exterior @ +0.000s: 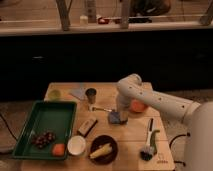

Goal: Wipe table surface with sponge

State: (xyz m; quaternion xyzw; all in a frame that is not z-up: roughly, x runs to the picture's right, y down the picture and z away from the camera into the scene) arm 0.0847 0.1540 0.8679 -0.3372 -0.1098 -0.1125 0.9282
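**Entry: sponge under gripper, mid-table**

Gripper (121, 116): at the end of the white arm (150, 100), which reaches in from the right edge of the view and bends down to the table surface (132, 132). It points downward and stands low at the middle of the tabletop. Whether it is clenched or released cannot be told.

Sponge (114, 118): blue pad lying flat on the planks at the gripper's tip. Its visible part juts out on the side toward the green tray (45, 117), and the rest is hidden beneath the gripper. Only a squarish patch shows, so its long axis and heading cannot be told.

Near the gripper:
- pale utensil (100, 108), just beyond the sponge
- metal cup (91, 95), further on in the same direction
- dark block with a light top (87, 126), between sponge and tray, lying slantwise
- orange item (138, 106), behind the arm on the far side of the gripper

Well apart from the gripper:
- brush with a white and black handle (148, 142), near the table's right front corner
- dark bowl (102, 149) holding something yellow, at the front edge
- white bowl (76, 145), beside the dark bowl
- pale folded cloth (77, 91), at the back
- greenish cup (54, 94), beside the cloth

Tray contents: dark fruit (42, 139) and an orange piece (58, 149)
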